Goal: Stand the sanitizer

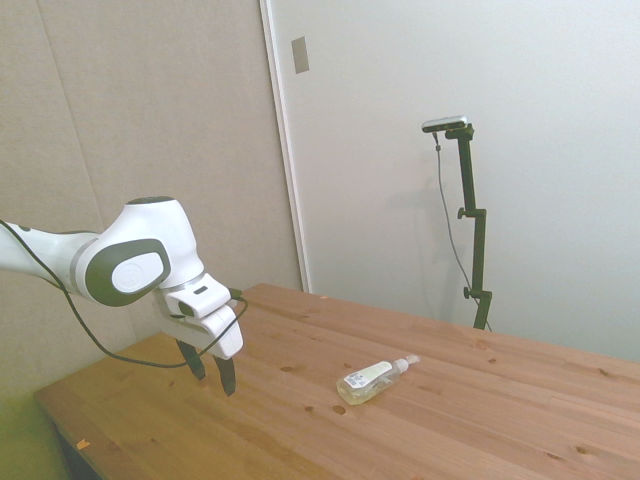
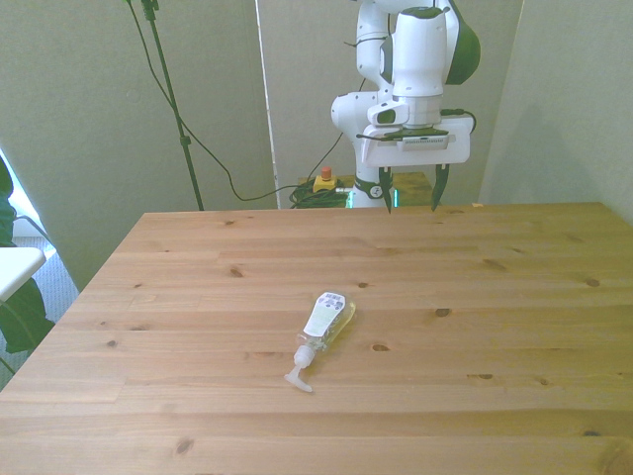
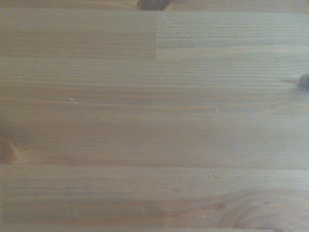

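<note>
One claw [image 2: 408,196] hangs over the far part of the tabletop [image 2: 495,327], its two dark fingers [image 2: 439,188] pointing down, set wide apart and holding nothing. In the side view the claw [image 1: 211,375] is above the wood without touching it, near the tabletop's end on that picture's left. The wrist view shows only bare pine planks [image 3: 154,125] with a few knots, slightly blurred. One sanitizer [image 2: 326,319] is on the tabletop, and it lies on its side, not upright, well apart from the claw and toward the middle of the wood. In the front view its label faces up, its body points back toward the far edge and its white pump nozzle [image 2: 298,377] points toward the near edge, slightly to the front view's left. In the side view the sanitizer [image 1: 370,381] lies flat with its pump end toward that picture's right. Open wood surrounds the bottle on every side, and it is far from all four edges; nothing lies between it and the claw. Off the tabletop, one green plant [image 2: 18,297] shows at the front view's left, and cables [image 2: 297,193] with a red-and-yellow button [image 2: 323,179] lie on a raised stand behind the far edge.
</note>
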Available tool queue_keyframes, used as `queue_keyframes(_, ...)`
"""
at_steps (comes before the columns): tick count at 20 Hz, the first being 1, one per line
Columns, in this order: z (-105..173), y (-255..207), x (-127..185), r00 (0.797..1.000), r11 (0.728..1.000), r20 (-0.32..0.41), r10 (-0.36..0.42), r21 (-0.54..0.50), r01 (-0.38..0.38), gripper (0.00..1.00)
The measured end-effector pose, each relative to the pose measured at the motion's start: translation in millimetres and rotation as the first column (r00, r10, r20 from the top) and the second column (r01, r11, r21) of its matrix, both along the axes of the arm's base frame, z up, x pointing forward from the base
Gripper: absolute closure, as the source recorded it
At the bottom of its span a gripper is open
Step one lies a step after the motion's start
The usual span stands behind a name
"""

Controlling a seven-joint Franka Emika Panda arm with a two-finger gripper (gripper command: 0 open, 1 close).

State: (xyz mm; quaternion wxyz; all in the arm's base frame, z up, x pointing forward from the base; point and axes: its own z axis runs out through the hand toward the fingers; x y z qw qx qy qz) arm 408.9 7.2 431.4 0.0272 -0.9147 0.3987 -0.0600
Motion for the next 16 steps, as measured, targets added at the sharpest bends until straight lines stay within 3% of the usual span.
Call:
queue_keyframes(3, 1, -4, 2, 1.000, 1.000, 0.000, -0.007, 0.000, 0.007, 0.00)
queue_keyframes(7, 15, -46, 26, 0.996, 0.997, 0.032, -0.080, -0.009, 0.080, 0.00)
queue_keyframes(12, 28, -100, 79, 0.983, 0.986, 0.086, -0.162, -0.029, 0.165, 0.00)
queue_keyframes(16, 30, -130, 128, 0.959, 0.968, 0.145, -0.242, -0.033, 0.250, 0.00)
